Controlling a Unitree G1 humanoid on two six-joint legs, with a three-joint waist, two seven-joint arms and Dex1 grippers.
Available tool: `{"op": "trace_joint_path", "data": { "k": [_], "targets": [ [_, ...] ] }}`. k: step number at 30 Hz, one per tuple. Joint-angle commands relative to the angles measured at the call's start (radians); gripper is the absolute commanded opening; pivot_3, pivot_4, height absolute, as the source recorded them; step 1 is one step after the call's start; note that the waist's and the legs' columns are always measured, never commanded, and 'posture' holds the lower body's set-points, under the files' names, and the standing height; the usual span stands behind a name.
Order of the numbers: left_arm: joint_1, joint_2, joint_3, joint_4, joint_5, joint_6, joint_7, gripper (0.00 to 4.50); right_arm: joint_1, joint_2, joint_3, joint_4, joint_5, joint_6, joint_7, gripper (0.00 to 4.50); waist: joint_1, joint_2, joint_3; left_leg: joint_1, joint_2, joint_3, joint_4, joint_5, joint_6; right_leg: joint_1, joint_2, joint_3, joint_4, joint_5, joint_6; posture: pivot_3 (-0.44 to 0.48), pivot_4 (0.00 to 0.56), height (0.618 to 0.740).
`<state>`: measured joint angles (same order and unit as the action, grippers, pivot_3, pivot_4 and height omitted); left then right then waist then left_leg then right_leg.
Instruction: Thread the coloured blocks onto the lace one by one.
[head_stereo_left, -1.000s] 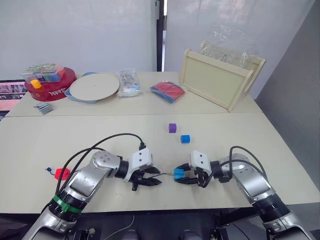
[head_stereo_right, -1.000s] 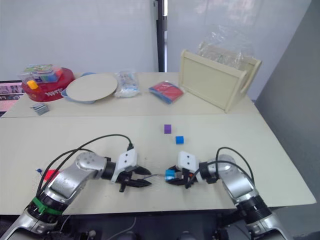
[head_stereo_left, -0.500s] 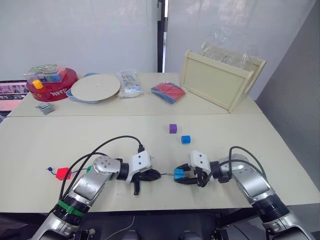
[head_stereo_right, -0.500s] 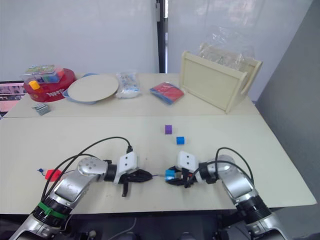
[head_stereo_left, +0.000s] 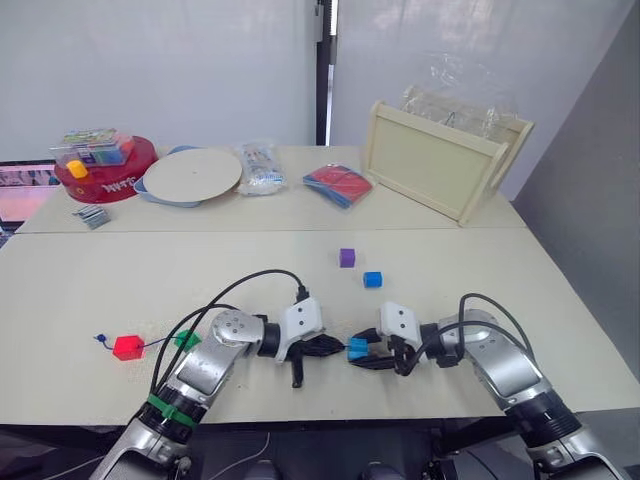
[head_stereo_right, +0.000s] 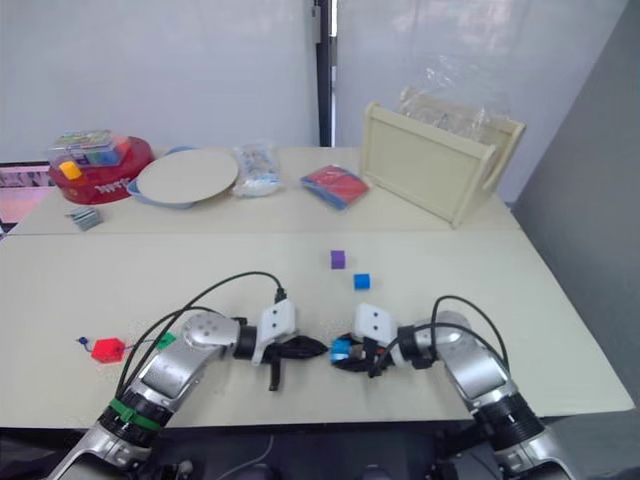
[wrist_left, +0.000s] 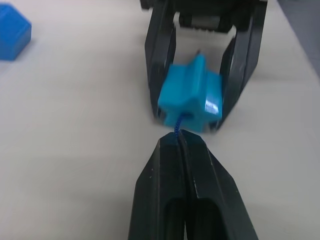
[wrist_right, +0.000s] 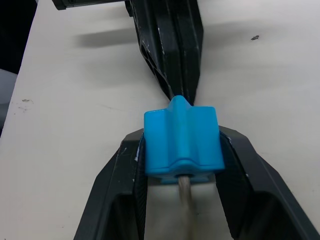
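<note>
- Currently the right gripper (head_stereo_left: 362, 352) holds a light-blue block (wrist_right: 183, 140) clamped between its two black fingers (wrist_right: 118, 200), one finger on each side of the block.
- Left gripper (wrist_left: 179, 142): jaws pressed together, pinching the lace (wrist_left: 177, 123) right at its fingertips; the tips sit just in front of the held block, nearly touching its near face.
- A short run of dark-blue lace spans from the left fingertips into the hole in the block's near face.
- On the far side of the block, inside the right jaws, the pale stiff tip (wrist_right: 185, 200) of the lace sticks out of the hole and points back between the right fingers.
- The two grippers face each other tip to tip, low over the table (head_stereo_left: 450, 260).
- Behind the left arm, the lace trails to a green block (head_stereo_left: 186, 339) and then a red block (head_stereo_left: 127, 347), both lying on the table and appearing to be on the lace; a small knot (head_stereo_left: 98, 339) shows just beyond the red block.
- Beyond the jaws, well apart from them, a purple block (head_stereo_left: 346, 257) and a second blue block (head_stereo_left: 372, 279) lie loose on the table, near each other but not touching.
</note>
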<state>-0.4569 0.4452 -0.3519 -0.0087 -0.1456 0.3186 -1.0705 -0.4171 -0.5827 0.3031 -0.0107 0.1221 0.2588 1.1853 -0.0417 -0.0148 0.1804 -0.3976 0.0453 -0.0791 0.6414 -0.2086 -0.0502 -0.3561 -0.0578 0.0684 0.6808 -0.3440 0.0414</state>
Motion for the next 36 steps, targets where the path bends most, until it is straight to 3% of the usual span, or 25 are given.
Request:
{"op": "trace_joint_path", "data": {
  "k": [1,11,15,17,20,23,30,36],
  "targets": [
    [-0.014,-0.005,0.009,-0.077,-0.038,0.027,-0.013,0.02,0.005,0.006,0.033,0.011,-0.019,0.013,-0.004,1.36,0.0,0.0,0.0,0.0,0.0,0.0,0.0,0.0,0.0,0.0,0.0,0.0,0.0,0.0,0.0,0.0,0.15,0.74],
    [-0.015,0.035,0.036,-0.095,-0.039,0.071,-0.008,0.02,0.0,0.007,0.034,0.008,-0.015,0.029,-0.012,1.36,-0.002,0.0,0.0,0.0,0.0,0.0,0.0,0.0,0.0,0.0,0.0,0.0,0.0,0.0,0.0,0.0,0.15,0.74],
    [-0.015,0.066,0.057,-0.13,-0.071,0.123,-0.035,1.14,0.004,0.009,0.019,-0.012,0.003,0.062,-0.018,1.36,-0.003,0.0,0.0,0.0,0.0,0.0,0.0,0.0,0.0,0.0,0.0,0.0,0.0,0.0,0.0,0.0,0.15,0.74],
    [-0.02,0.095,0.057,-0.15,-0.082,0.144,-0.051,1.78,0.004,0.006,0.003,-0.027,0.016,0.078,-0.022,2.41,-0.002,0.0,0.0,0.0,0.0,0.0,0.0,0.0,0.0,0.0,0.0,0.0,0.0,0.0,0.0,0.0,0.15,0.74],
    [-0.023,0.111,0.053,-0.167,-0.1,0.171,-0.065,2.77,0.008,-0.004,-0.018,-0.053,0.038,0.105,-0.026,3.41,-0.001,0.0,0.0,0.0,0.0,0.0,0.0,0.0,0.0,0.0,0.0,0.0,0.0,0.0,0.0,0.0,0.15,0.74],
    [-0.03,0.109,0.04,-0.159,-0.088,0.162,-0.055,2.78,0.015,-0.021,-0.036,-0.088,0.059,0.133,-0.027,4.4,0.003,0.0,0.0,-0.001,0.0,0.0,0.0,0.0,0.0,0.0,0.0,0.0,0.0,0.0,0.0,0.0,0.15,0.74],
    [-0.086,0.015,-0.053,-0.081,-0.021,0.109,-0.022,2.78,0.09,-0.132,-0.143,-0.2,0.104,0.166,-0.049,4.46,0.027,0.0,0.001,-0.005,-0.002,0.0,0.001,0.0,0.0,-0.002,-0.002,0.0,-0.003,0.0,0.001,0.0,0.15,0.74],
    [-0.133,-0.027,-0.097,0.022,0.033,0.051,-0.027,2.78,0.151,-0.168,-0.162,-0.226,0.103,0.148,-0.067,4.46,0.023,0.0,0.001,-0.005,-0.002,0.0,0.001,0.0,0.0,-0.002,-0.002,0.0,-0.003,0.0,0.001,0.0,0.15,0.74]
  ]
}}
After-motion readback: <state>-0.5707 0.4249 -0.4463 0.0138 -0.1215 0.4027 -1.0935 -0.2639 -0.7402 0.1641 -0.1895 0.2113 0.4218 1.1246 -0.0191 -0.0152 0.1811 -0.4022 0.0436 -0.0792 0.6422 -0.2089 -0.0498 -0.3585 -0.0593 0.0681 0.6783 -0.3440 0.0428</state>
